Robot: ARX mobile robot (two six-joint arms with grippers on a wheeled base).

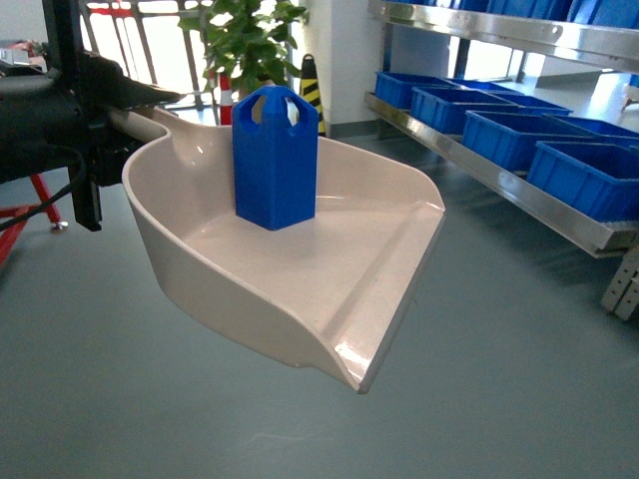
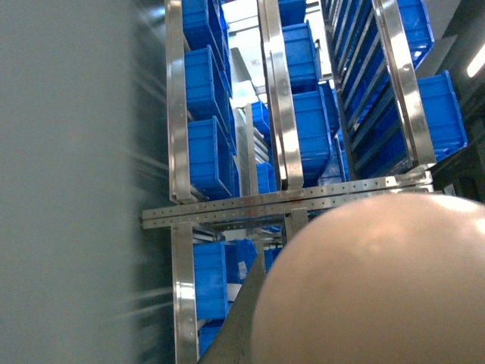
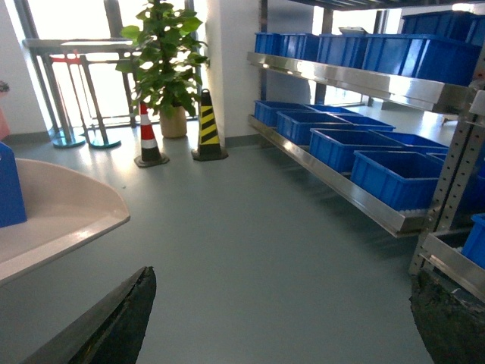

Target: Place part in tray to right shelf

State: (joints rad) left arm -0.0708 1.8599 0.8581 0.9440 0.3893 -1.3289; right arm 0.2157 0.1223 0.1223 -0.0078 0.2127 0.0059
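Observation:
The cream tray hangs in the air above the grey floor, and its stub handle runs into my left gripper, which is shut on it. The blue part stands upright in the tray's back half. The right shelf with its steel rail runs along the right side, apart from the tray. The left wrist view shows the tray's underside in front of the shelf. My right gripper is open and empty over the floor, with the tray and the part to its left.
Blue crates fill the shelf's lower level. A potted plant and two striped cones stand at the back near the windows. A red frame is at the far left.

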